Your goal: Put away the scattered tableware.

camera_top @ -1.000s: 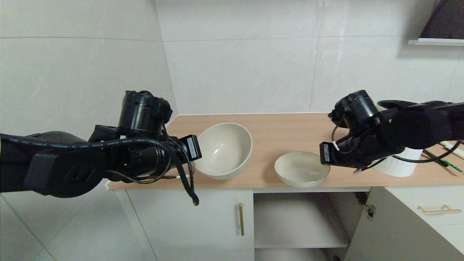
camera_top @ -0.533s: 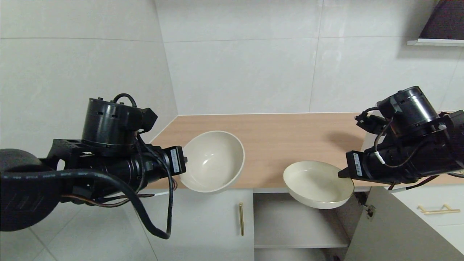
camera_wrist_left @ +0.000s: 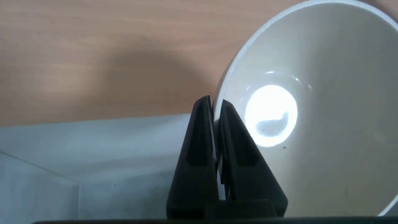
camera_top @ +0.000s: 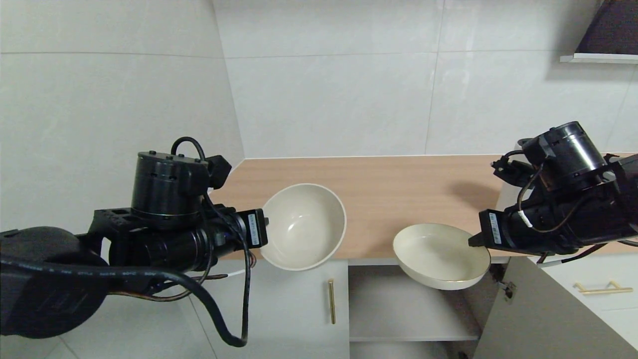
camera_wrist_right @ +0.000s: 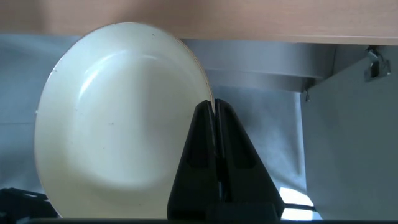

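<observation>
The deep bowl (camera_wrist_left: 323, 93) runs past the left wrist view's edge. In the right wrist view the right gripper (camera_wrist_right: 213, 107) covers part of the shallow dish (camera_wrist_right: 118, 118). In the head view its arm hides the counter's (camera_top: 398, 184) right end; the range hood (camera_top: 610, 25) is cropped at the corner.

The 2 dishes hang at the countertop's (camera_top: 398, 184) front edge. The bowl (camera_top: 303, 227) is at left, its rim in the left gripper (camera_wrist_left: 215, 107). The plate (camera_top: 441, 255) is at right, in the right gripper (camera_wrist_right: 214, 109), seemingly before the open cabinet (camera_top: 403, 304) below.
</observation>
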Robot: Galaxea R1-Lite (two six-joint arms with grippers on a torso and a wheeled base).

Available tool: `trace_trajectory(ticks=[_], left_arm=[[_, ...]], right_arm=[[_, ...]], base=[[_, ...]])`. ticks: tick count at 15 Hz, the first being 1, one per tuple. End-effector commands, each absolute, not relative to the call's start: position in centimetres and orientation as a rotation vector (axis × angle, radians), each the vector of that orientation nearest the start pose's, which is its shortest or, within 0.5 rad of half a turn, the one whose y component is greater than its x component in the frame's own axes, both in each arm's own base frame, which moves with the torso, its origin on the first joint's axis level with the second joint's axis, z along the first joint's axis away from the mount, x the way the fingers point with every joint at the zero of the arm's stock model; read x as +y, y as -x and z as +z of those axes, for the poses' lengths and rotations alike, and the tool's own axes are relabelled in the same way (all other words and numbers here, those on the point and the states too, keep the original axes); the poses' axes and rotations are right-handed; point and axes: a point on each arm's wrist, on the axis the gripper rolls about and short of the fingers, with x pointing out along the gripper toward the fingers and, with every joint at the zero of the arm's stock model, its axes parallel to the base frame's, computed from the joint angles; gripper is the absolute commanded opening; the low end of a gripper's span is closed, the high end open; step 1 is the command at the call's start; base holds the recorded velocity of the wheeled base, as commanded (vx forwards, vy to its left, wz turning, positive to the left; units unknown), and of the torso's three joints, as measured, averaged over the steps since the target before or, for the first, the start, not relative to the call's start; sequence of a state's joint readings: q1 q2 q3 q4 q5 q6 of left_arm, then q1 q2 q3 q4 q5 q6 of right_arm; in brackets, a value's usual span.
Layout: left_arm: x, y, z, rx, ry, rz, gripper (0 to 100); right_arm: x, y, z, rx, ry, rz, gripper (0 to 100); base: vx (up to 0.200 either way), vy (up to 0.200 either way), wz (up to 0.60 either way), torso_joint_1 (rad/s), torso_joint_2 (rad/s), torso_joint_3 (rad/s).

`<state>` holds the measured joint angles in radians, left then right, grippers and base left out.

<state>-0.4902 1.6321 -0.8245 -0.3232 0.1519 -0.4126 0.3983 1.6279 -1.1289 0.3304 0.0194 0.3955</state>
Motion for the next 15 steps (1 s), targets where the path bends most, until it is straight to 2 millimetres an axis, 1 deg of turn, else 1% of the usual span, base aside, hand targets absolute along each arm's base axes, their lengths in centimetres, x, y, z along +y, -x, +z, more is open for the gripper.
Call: trace_trajectory(ticks=[1, 2, 6, 9, 10, 12, 15], left_arm=[[-13.3, -25.5, 17.2, 0.539, 0.242, -0.229, 0], [-13.4, -25.6, 17.0, 0.546, 0.239, -0.228, 0], [-13.8, -25.5, 16.8, 0.554, 0.230, -0.240, 0], [-13.9, -25.5, 16.6, 0.565, 0.225, -0.242, 0], [-14.1, -25.8, 15.9, 0.586, 0.217, -0.235, 0], [-14.3, -26.1, 15.3, 0.606, 0.212, -0.230, 0], [-14.3, -26.2, 15.2, 0.609, 0.211, -0.229, 0]], right_arm=[[10.9, -25.8, 20.1, 0.902, -0.207, 0.219, 0], [10.9, -25.9, 20.0, 0.903, -0.206, 0.219, 0], [10.9, -26.0, 19.9, 0.908, -0.205, 0.217, 0], [11.0, -26.3, 19.7, 0.897, -0.208, 0.216, 0], [10.9, -26.5, 19.5, 0.898, -0.208, 0.207, 0], [10.6, -26.6, 19.4, 0.896, -0.209, 0.191, 0], [10.7, -27.0, 18.9, 0.914, -0.205, 0.182, 0]], base=[[0.000, 0.000, 0.00, 0.000, 0.00, 0.000], [0.000, 0.000, 0.00, 0.000, 0.00, 0.000], [-0.200, 0.000, 0.00, 0.006, 0.00, 0.000], [0.000, 0.000, 0.00, 0.000, 0.00, 0.000], [0.000, 0.000, 0.00, 0.000, 0.00, 0.000], [0.000, 0.000, 0.00, 0.000, 0.00, 0.000], [0.000, 0.000, 0.00, 0.000, 0.00, 0.000]])
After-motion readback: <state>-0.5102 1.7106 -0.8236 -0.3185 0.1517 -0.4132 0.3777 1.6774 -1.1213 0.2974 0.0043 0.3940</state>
